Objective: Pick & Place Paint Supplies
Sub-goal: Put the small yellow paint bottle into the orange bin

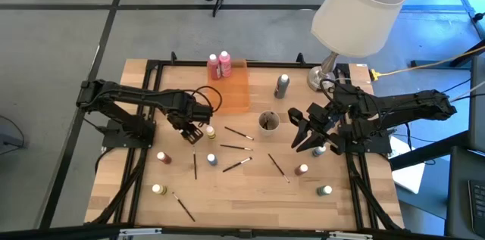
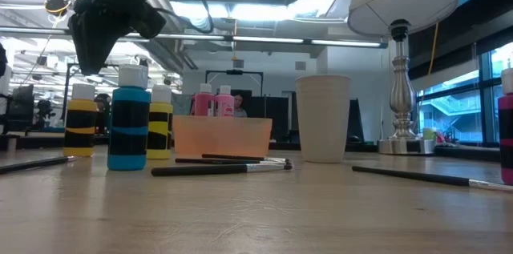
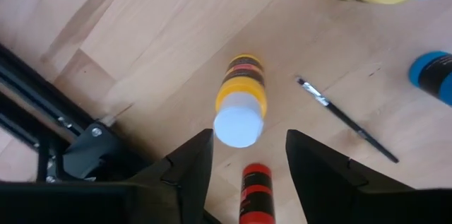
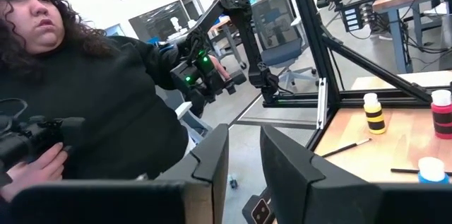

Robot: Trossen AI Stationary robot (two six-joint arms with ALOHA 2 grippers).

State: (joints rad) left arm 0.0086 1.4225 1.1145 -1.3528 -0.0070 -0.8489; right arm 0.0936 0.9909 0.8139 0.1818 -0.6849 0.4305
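Note:
My left gripper (image 1: 200, 128) points down, open, over an upright yellow bottle (image 3: 241, 93) with a white cap; its fingers stand either side of the cap without touching. My right gripper (image 1: 303, 132) hangs level at the table's right, open, with nothing between its fingers (image 4: 244, 160). Loose on the table stand a red bottle (image 1: 163, 157), a blue bottle (image 1: 212, 159), a second yellow bottle (image 1: 158, 190), a grey bottle (image 1: 282, 85) and a green bottle (image 1: 325, 191). Several paintbrushes (image 1: 236, 148) lie flat mid-table. Two pink bottles (image 1: 218, 64) stand in the orange tray (image 1: 235, 92).
A small round cup (image 1: 268, 122) stands mid-table. A lamp (image 1: 356, 5) with a metal base (image 1: 324, 79) takes the far right corner. A black frame (image 1: 144, 66) borders the table. Beyond the table, a person (image 4: 85, 97) in dark clothing sits.

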